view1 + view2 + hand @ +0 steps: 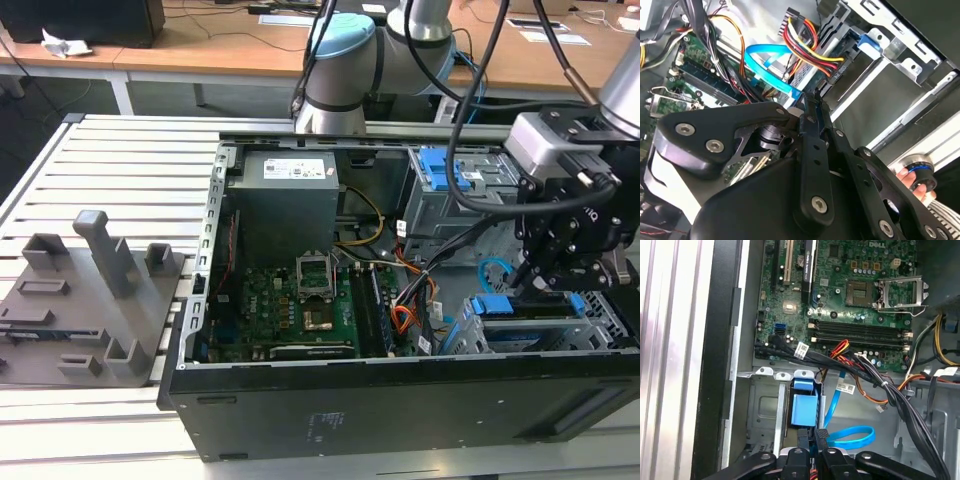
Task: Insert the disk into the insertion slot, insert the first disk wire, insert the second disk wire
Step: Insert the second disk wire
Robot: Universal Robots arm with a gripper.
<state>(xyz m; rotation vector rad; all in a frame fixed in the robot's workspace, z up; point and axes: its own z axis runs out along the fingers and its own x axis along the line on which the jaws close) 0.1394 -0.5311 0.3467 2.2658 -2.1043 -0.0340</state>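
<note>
While the open computer case [400, 400] takes up most of the slatted metal table [110, 160], the arm [345, 60] reaches in from behind and hangs its gripper [535, 285] over the corner at the exterior view's right. That's where the insertion slot [610, 320] is, and the disk [530, 310] with its blue carrier already sits in it. Green motherboard [850, 290] is laid out beside the bay. In both wrist views the fingers [821, 437] look pinched together on a dark connector, probably, right at the blue end of the drive, but it's too cluttered to be sure. A light blue cable [852, 436] loops just beside them
</note>
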